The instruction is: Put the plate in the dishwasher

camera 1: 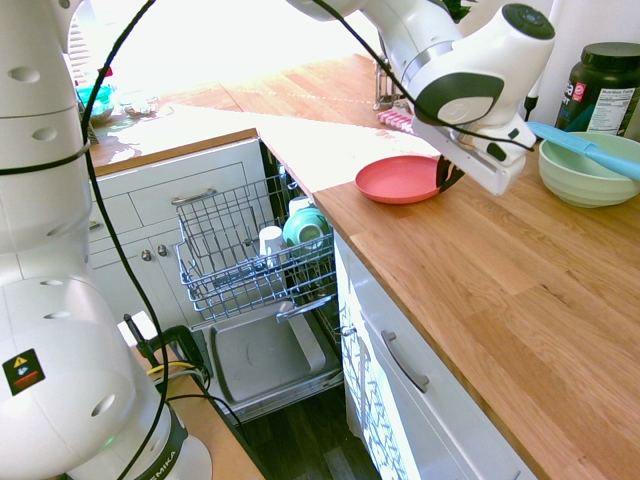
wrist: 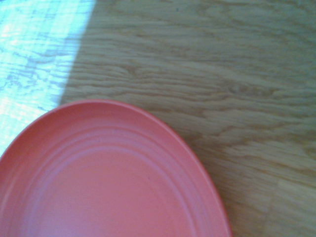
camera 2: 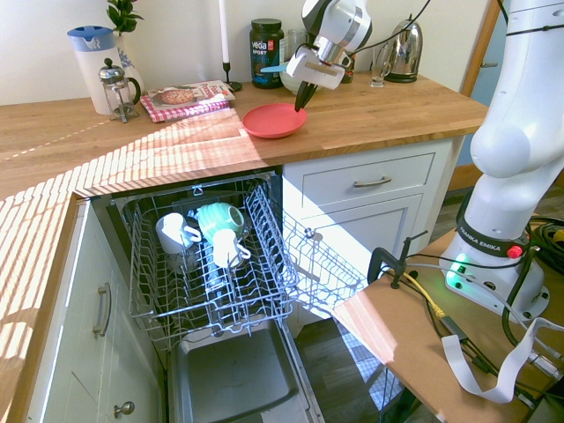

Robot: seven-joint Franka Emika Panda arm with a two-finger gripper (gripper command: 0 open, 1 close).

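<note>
Coral-red plate (camera 1: 400, 179) at the near edge of the wooden counter (camera 1: 520, 300), just above the open dishwasher (camera 2: 211, 264); the gripper (camera 1: 445, 175) is clenched on its rim, dark fingers pinching the side that faces the pale green bowl (camera 1: 585, 175). In the first exterior view the gripped side sits slightly higher than the far side — whether the far rim touches the wood cannot be told. The wrist view shows the plate's ridged inner face against wood grain, with a sunlit patch beside it.

The dishwasher's wire rack (camera 2: 176, 291) is pulled out over the lowered grey door (camera 2: 233, 379). It holds a teal cup (camera 2: 218, 218) and two white mugs (camera 2: 174, 233), all near the rack's middle.

On the counter behind the plate — a dark supplement tub (camera 2: 266, 53), a metal kettle (camera 2: 405, 51), a magazine (camera 2: 187, 95) on a checked cloth, a French press (camera 2: 116, 88) and a blue-lidded jug (camera 2: 91, 55). A blue utensil (camera 1: 590, 148) rests across the bowl.
</note>
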